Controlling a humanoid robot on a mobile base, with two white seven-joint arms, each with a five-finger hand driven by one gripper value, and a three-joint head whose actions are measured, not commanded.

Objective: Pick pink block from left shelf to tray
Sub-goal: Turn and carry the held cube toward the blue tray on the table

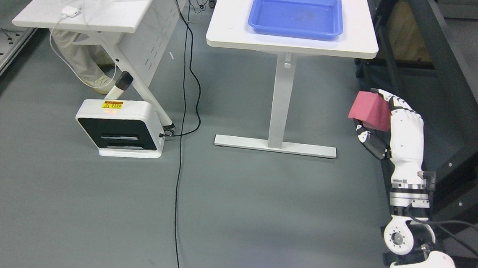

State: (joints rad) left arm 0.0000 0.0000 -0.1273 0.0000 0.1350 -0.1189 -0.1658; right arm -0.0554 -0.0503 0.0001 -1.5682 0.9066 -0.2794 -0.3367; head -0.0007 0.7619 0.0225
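Our right hand (384, 127) grips the block (369, 111), well short of the tray (296, 14); it looks light, rigid, best pinched across flat faces.

The right hand (385, 123) is covering the right-hand part of the pink block (369, 111), and its arm is running out past the bottom edge. A person (82, 58) is showing only as trouser legs and a shoe under the left desk (83, 20), the rest being cut off by the top edge and hidden by the desktop. The print on the yellow label (112, 105) of the white floor unit (119, 127) is reading too small to make out.
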